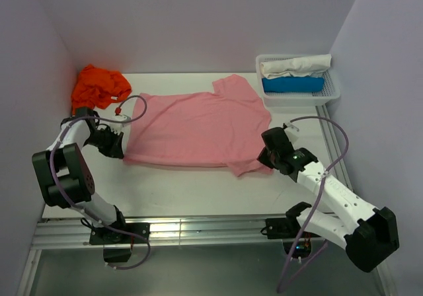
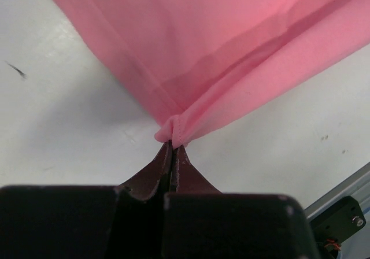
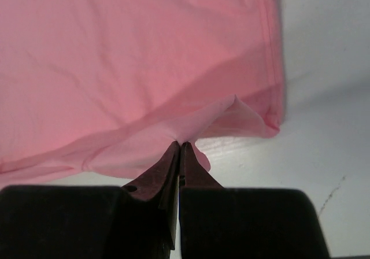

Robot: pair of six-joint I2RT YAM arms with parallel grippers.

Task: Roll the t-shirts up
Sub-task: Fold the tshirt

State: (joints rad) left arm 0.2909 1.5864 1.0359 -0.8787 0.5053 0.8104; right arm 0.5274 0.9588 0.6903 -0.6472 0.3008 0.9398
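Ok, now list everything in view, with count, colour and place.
pink t-shirt: one, light pink, spread flat mid-table
orange t-shirt: one, bright orange, crumpled at the far left corner
basket: one, white mesh, far right corner
white roll: one, white cloth, in the basket
blue roll: one, blue cloth, in the basket, beside the white roll
table: one, white, under everything
left fingers: one pair, dark, shut on the pink t-shirt's near left corner
right fingers: one pair, dark, shut on its near right end
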